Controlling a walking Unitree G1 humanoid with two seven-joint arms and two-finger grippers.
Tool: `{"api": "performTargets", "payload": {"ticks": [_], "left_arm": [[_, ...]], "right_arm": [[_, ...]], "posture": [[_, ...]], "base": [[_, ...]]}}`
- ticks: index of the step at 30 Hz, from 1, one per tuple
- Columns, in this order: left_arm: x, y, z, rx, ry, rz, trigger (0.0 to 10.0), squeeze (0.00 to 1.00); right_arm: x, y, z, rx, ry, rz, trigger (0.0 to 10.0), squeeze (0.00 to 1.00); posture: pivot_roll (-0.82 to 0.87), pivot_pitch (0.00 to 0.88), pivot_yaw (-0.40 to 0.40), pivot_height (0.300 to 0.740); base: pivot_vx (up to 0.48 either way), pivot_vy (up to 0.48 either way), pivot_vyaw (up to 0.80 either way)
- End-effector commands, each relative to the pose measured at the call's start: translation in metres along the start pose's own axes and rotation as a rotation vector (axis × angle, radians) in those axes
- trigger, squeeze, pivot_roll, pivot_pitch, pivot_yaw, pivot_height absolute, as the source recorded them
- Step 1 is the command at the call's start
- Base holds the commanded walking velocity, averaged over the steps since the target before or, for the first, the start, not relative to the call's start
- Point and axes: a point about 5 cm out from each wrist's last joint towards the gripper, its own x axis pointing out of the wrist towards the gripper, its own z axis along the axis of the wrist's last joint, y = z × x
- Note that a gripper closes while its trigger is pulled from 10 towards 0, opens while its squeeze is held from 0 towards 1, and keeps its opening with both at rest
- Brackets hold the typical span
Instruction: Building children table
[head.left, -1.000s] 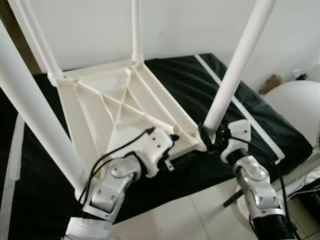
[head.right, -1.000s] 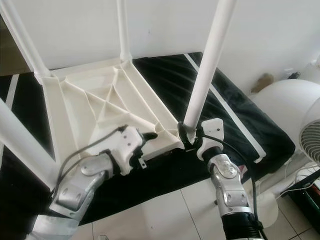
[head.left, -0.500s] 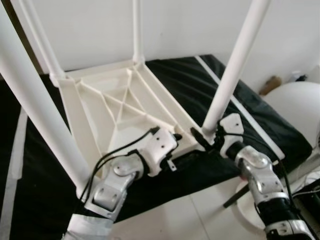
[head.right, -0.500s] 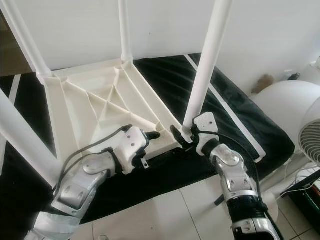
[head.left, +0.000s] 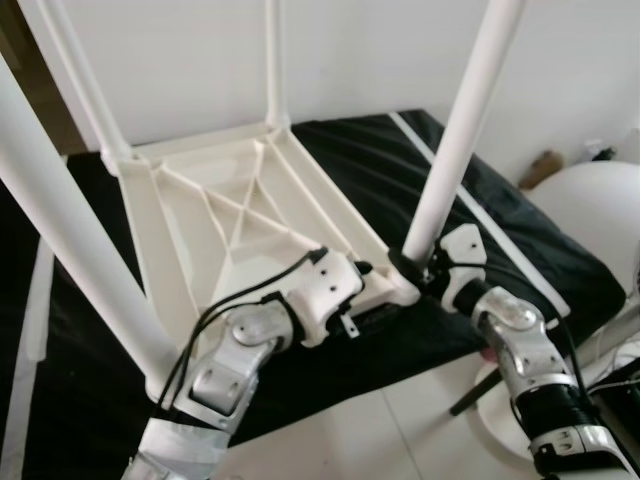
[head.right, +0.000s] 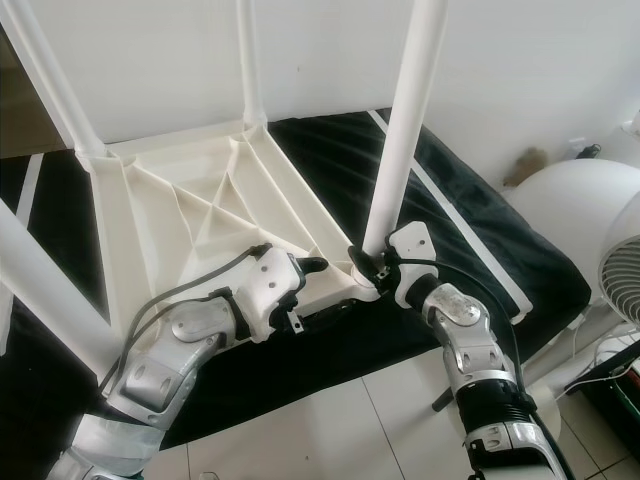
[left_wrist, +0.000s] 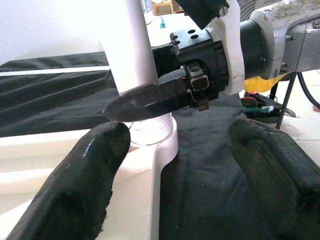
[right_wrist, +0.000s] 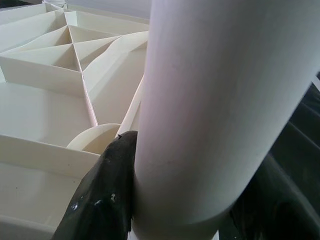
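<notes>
The white children's table lies upside down, its ribbed underside (head.left: 240, 220) facing up on a black cloth (head.left: 370, 160). Its legs point upward. My right gripper (head.left: 415, 268) is shut on the base of the near right leg (head.left: 455, 130), where it meets the corner socket; in the right wrist view the leg (right_wrist: 220, 100) sits between the black fingers (right_wrist: 105, 195). My left gripper (head.right: 318, 268) is open at the table's near edge, just left of that corner. In the left wrist view, one finger (left_wrist: 75, 185) lies over the white rim and the other hangs over the cloth.
The near left leg (head.left: 70, 230) rises close to my left arm, and two far legs (head.left: 272, 60) stand by the white wall. A white round stool (head.left: 590, 200) and a fan (head.right: 625, 260) stand to the right. Tiled floor (head.left: 380, 430) lies below the cloth's edge.
The near right leg now stands a little more upright. My right wrist has turned around its base, and my left gripper has barely moved at the near edge.
</notes>
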Motion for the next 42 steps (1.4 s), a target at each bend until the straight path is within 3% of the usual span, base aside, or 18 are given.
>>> {"api": "performTargets", "payload": {"ticks": [1,12,15,17,22,28,31,33,42], "left_arm": [[0.0,-0.002,-0.002,0.005,0.008,-0.013,10.0,0.0],[0.0,0.002,-0.003,0.011,0.016,0.004,10.0,0.0],[0.0,0.003,-0.002,0.002,0.006,0.003,10.0,0.0],[0.0,0.003,-0.002,0.002,0.006,0.003,10.0,0.0],[-0.001,0.002,-0.003,-0.004,0.014,0.004,10.0,0.0],[0.0,0.004,-0.004,-0.003,0.023,0.014,10.0,0.0],[-0.001,0.007,-0.005,0.0,0.037,0.022,10.0,0.0],[-0.002,0.008,-0.006,0.0,0.047,0.022,10.0,0.0],[-0.004,0.014,-0.009,0.005,0.063,0.028,10.0,0.0]], "right_arm": [[-0.005,0.003,-0.013,0.005,0.068,-0.011,10.0,0.0],[-0.007,0.004,-0.015,0.042,0.085,-0.151,10.0,0.0],[-0.009,0.002,-0.014,0.13,0.091,-0.353,10.0,0.0],[-0.009,0.002,-0.014,0.13,0.091,-0.353,10.0,0.0],[-0.01,0.018,-0.019,0.245,0.139,-0.562,10.0,0.0],[-0.011,0.036,-0.019,0.31,0.169,-0.728,10.0,0.0],[-0.007,0.059,-0.013,0.321,0.159,-0.702,10.0,0.0],[-0.006,0.061,-0.013,0.317,0.156,-0.686,10.0,0.0],[-0.011,0.048,-0.006,0.224,0.167,-0.738,10.0,0.0]], "posture": [[-0.07,0.04,-0.011,0.74],[-0.09,0.043,-0.011,0.74],[-0.08,0.042,-0.013,0.74],[-0.08,0.042,-0.013,0.74],[-0.08,0.042,-0.012,0.74],[-0.08,0.046,-0.012,0.74],[-0.08,0.05,-0.009,0.74],[-0.08,0.052,-0.006,0.74],[-0.09,0.045,0.003,0.74]], "base": [[0.0,0.0,0.0],[0.0,0.0,0.0],[0.0,0.0,0.0],[0.0,0.0,0.0],[0.0,0.0,0.0],[0.0,0.0,0.0],[0.0,0.0,0.0],[0.0,0.0,0.0],[0.0,0.0,0.0]]}}
